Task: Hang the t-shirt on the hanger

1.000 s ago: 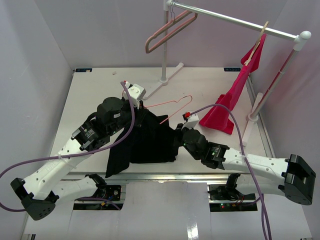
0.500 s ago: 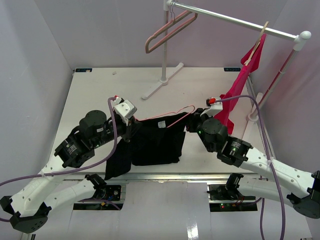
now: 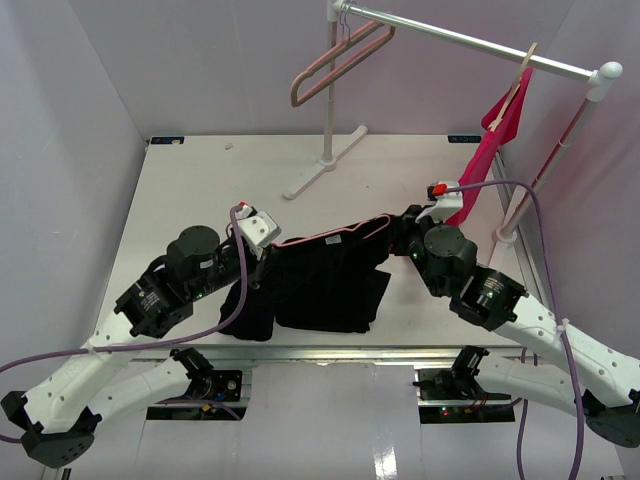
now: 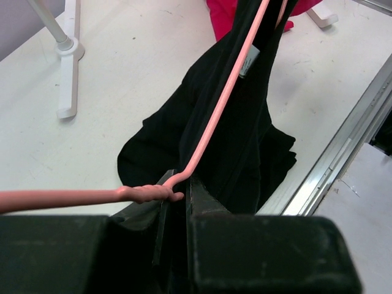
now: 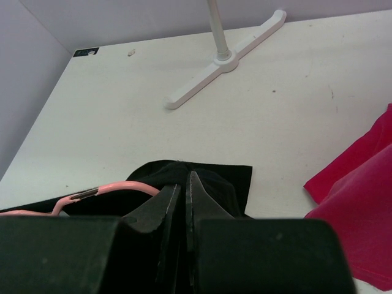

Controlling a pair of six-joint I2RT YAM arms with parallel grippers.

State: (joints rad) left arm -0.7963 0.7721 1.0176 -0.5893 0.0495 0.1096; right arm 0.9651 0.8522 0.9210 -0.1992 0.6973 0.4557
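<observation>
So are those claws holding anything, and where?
The left gripper pinches the wire hanger at its twisted neck; the right gripper pinches an edge of the black t-shirt.

White bench (image 3: 180,200), metal strip (image 3: 330,352) along near edge, tiny black label (image 3: 167,141) at far left corner. Clothes rack at back: silver rail (image 3: 460,40) slanting across top, white post (image 3: 329,100) on long flat foot (image 3: 303,182), second post (image 3: 552,165) over at right. One thick dusty-pink hanger (image 3: 340,62) hooked on rail's left end. Pale wooden hanger (image 3: 522,72) near right end, red shirt (image 3: 490,150) drooping off it, bottom part down on bench. Plain greyish walls (image 3: 70,120) all round.
</observation>
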